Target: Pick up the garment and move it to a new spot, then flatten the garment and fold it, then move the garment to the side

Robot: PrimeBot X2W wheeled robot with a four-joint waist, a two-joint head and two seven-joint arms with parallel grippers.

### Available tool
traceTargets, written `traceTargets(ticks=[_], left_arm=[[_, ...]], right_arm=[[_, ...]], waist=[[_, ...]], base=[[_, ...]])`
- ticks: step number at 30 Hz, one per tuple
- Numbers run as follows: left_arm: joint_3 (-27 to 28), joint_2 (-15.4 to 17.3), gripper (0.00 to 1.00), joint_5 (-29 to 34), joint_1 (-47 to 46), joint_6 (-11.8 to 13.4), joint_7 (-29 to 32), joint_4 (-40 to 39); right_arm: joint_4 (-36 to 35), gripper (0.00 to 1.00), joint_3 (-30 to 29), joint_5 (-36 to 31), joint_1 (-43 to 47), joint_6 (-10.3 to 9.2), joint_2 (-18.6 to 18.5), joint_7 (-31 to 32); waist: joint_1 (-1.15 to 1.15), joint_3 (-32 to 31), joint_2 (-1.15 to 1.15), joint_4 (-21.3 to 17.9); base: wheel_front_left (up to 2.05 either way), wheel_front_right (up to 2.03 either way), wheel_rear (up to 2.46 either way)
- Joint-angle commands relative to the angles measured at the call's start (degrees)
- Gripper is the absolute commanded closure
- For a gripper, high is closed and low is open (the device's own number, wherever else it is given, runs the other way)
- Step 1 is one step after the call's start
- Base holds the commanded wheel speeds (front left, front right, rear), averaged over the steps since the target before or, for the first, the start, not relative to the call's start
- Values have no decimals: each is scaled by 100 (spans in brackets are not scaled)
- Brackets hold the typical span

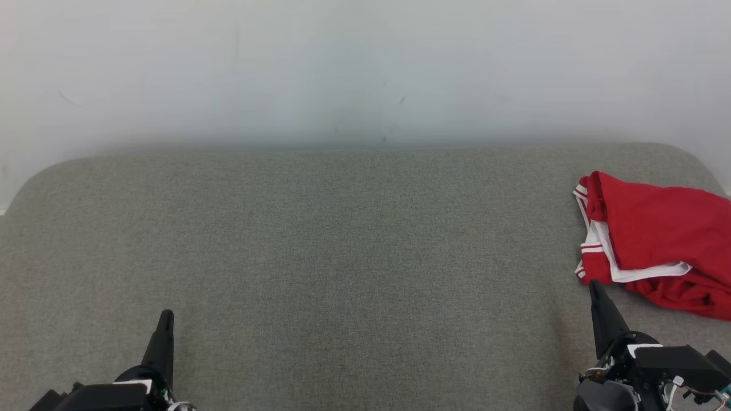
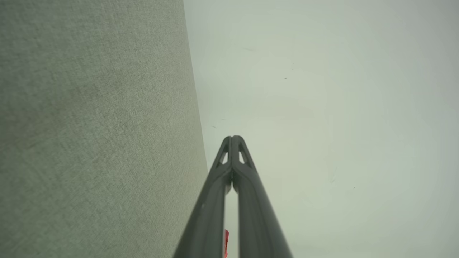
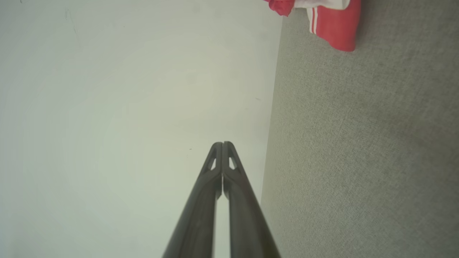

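1. The red garment (image 1: pixel 657 240), trimmed with white and striped at the cuffs, lies loosely bunched at the right edge of the grey fabric-covered surface (image 1: pixel 342 257). Part of it runs out past the right side of the head view.
2. The garment sits about halfway between the near and far edges, with white lining showing along its left and near folds.
3. The left gripper (image 1: pixel 166 315) stands over the near left part of the surface, well apart from the garment. Its two dark fingers are pressed together tip to tip, with nothing between them.
4. The right gripper (image 1: pixel 594 285) stands over the near right part, its tip just beside the garment's near left corner. I cannot tell whether it touches the cloth.
5. The right gripper's fingers are also closed tight against each other and hold nothing.
6. A pale wall (image 1: pixel 342 68) with a few faint scuffs rises behind the far edge of the surface, whose far corners are rounded.
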Motion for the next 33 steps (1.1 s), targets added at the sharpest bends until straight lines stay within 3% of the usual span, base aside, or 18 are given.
traceTargets(ticks=[1, 33], left_arm=[[11, 32, 100, -25, -63, -16, 19, -5], [10, 32, 100, -26, -62, -15, 19, -6]], right_arm=[[5, 100, -3, -35, -18, -12, 0, 11], [5, 100, -10, -45, -19, -12, 6, 19]], waist=[[0, 0, 0, 0], [0, 0, 0, 0]], base=[[0, 0, 0], [0, 0, 0]])
